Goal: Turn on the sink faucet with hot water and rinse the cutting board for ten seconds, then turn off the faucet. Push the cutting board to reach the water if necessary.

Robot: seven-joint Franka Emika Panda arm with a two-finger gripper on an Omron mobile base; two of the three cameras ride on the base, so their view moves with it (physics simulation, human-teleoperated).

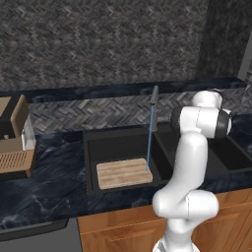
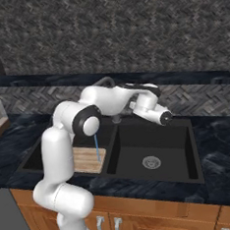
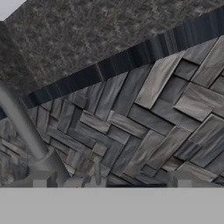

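Running in a thin blue line, the water (image 1: 149, 140) falls from the angled top of the sink faucet (image 1: 154, 107) onto the right end of the cutting board (image 1: 123, 173). The board lies flat in the left basin of the sink (image 1: 91, 147), near its front wall. In the right base view the drain (image 2: 151, 161) sits in the right basin, and the arm reaches across the sink so that the end effector (image 2: 166, 116) hangs above that basin's back edge, jaws released and grasping nothing. The hand view looks at the tiled backsplash (image 3: 166, 109) with the faucet's base at lower left. A brown appliance (image 1: 15, 142) stands on the desk (image 1: 44, 187) well left of the sink.
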